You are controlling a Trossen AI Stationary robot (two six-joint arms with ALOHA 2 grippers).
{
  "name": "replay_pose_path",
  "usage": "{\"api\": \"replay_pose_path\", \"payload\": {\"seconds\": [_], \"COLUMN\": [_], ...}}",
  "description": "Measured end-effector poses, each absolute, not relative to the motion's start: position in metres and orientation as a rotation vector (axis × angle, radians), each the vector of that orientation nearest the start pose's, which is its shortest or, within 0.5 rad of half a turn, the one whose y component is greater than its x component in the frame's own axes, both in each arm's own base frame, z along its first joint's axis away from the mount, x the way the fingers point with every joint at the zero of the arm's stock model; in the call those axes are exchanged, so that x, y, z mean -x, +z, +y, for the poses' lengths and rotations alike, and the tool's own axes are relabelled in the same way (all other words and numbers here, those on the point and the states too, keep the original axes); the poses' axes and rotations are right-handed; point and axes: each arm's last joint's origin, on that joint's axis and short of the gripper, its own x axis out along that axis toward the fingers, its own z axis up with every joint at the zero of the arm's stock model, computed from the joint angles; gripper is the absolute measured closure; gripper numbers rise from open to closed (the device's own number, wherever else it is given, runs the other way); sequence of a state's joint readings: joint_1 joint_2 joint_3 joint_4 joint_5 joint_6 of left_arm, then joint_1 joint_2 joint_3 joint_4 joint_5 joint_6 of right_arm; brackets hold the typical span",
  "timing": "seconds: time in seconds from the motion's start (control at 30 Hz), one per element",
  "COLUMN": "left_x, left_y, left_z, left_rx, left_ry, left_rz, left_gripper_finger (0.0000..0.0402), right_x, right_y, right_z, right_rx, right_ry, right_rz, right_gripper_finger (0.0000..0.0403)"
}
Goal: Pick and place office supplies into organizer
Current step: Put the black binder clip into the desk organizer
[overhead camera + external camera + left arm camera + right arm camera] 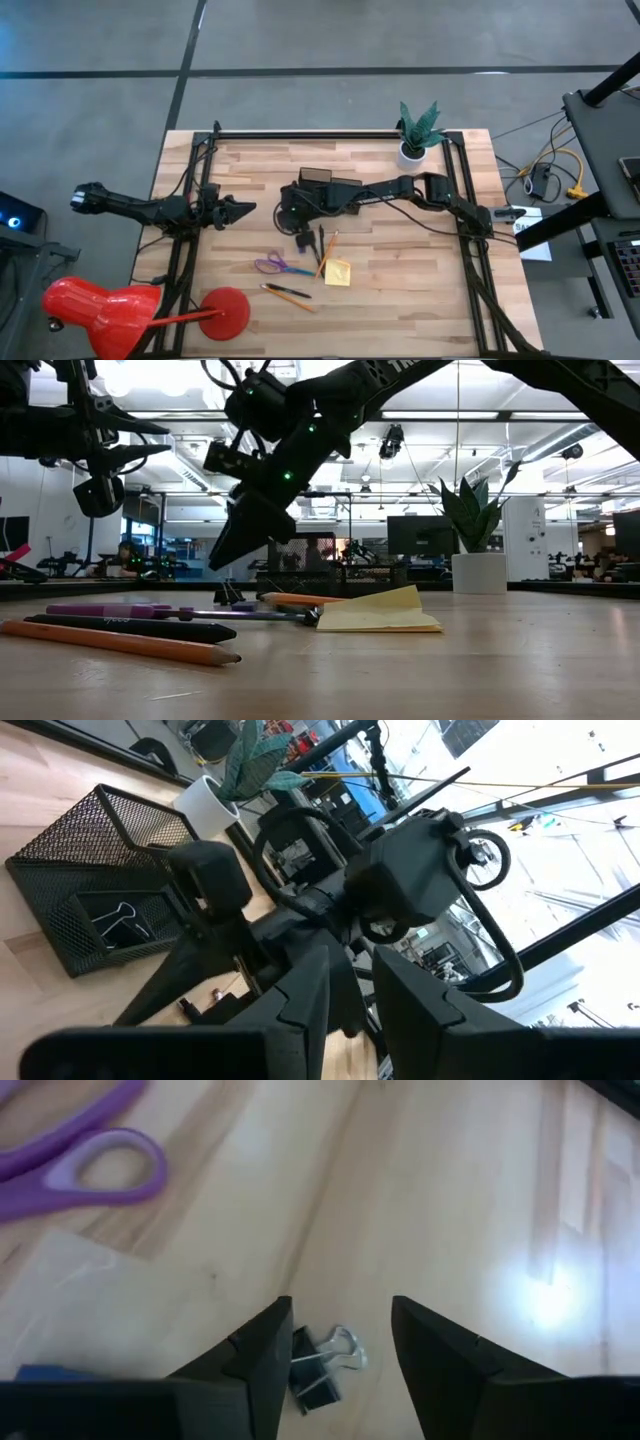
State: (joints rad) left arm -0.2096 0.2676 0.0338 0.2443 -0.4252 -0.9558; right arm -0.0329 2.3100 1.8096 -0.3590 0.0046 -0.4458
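Nearest the low camera lies an orange pencil, with a dark pen just behind it and the purple scissors beyond those. Right of them sits the yellow pad, its top sheet lifted a little, and another pencil rests at its far edge.

Seen from above, these supplies lie together at the middle of the bench, near side: scissors to the left, pad to the right, a pencil and a dark pen nearer still. The mesh organizer stands farther back, well apart from them (the left wrist view shows a binder clip in its low tray).

The right gripper hangs low over the bench between organizer and supplies, fingers spread apart and holding nothing; a small black binder clip lies on the wood between them, just beside one finger.

The left gripper waits raised at the left of the bench, fingers partly parted, nothing visibly in them.

A plant pot stands at the far right, and a red lamp at the near left corner.
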Motion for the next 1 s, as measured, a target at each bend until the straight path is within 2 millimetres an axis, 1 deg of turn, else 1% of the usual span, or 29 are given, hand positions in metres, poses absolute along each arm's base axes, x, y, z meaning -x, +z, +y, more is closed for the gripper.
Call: {"api": "replay_pose_path", "payload": {"seconds": [0.13,0.33,0.47,0.6,0.73,0.87,1.0], "left_x": [-0.112,-0.112,-0.112,-0.112,-0.112,-0.113,-0.113], "left_y": [0.176,0.176,0.176,0.176,0.175,0.175,0.175], "left_z": [-0.012,-0.012,-0.012,-0.012,-0.012,-0.012,-0.012], "left_rx": [0.955,0.955,0.956,0.955,0.952,0.949,0.949], "left_ry": [0.194,0.195,0.193,0.195,0.197,0.2,0.2], "left_rz": [-0.112,-0.113,-0.114,-0.112,-0.107,-0.101,-0.101], "left_gripper_finger": [0.0336,0.0336,0.0336,0.0336,0.0336,0.0336,0.0336], "right_x": [-0.504,-0.51,-0.508,-0.502,-0.498,-0.498,-0.496], "right_y": [0.151,0.134,0.136,0.138,0.137,0.136,0.136], "right_z": [-0.019,-0.029,-0.033,-0.035,-0.036,-0.036,-0.036], "right_rx": [0.403,0.442,0.41,0.358,0.306,0.314,0.316], "right_ry": [0.166,0.161,0.155,0.162,0.15,0.158,0.159], "right_rz": [0.877,0.871,0.931,1.033,1.072,1.077,1.103], "right_gripper_finger": [0.0241,0.0241,0.0244,0.0251,0.0261,0.028,0.0312]}}
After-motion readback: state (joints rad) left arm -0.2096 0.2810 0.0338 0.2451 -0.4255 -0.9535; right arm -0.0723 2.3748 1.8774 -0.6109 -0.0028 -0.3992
